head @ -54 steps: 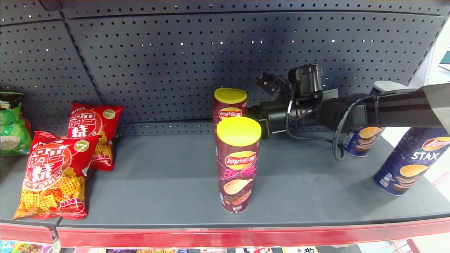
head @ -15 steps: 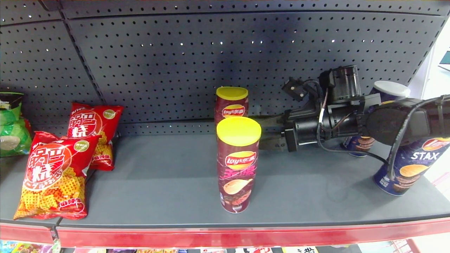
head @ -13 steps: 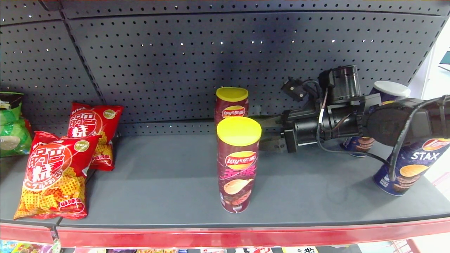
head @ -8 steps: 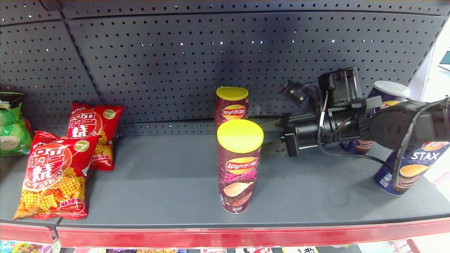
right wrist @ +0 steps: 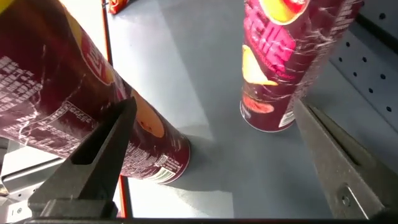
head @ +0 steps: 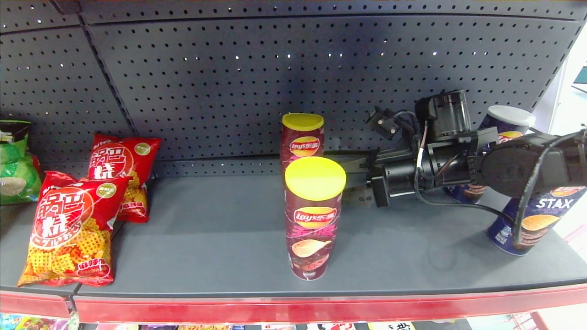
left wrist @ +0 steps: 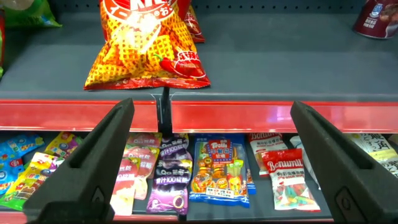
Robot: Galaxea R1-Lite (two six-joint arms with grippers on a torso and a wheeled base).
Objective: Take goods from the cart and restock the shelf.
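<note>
Right gripper point(right wrist: 212, 104): fingers spread wide apart, clamping nothing. It lies level just above the shelf point(head: 206, 238), reaching in from the robot's right toward two maroon cans.
Gap between fingers: bare shelf surface. Neither can sits fully inside it.
Front can point(right wrist: 74, 93): upright, yellow lid, standing toward the front of the shelf. In the right wrist view its lower side lies just beside one finger; contact cannot be confirmed.
Rear can point(right wrist: 286, 56): upright, yellow lid, close to the back panel point(head: 229, 82). It stands just beyond the tip of the other finger and apart from it.
Can spacing: a strip of bare shelf separates the two cans. In the head view the front one hides the lower part of the rear one.
Blue cans point(head: 532, 220): two at the right end of the shelf, partly hidden by the right arm. One stands near the front, the other near the back panel.
Left gripper point(left wrist: 211, 107): fingers wide apart, empty. It faces the red front lip point(left wrist: 249, 115) of the shelf.
Sweet packets point(left wrist: 217, 171): a row on the tier below the lip.
Red bags point(head: 69, 229): two on the left part of the shelf, well apart from the cans, the front one overlapping the rear one.
Green bag point(head: 13, 169): at the far left edge of the shelf.
</note>
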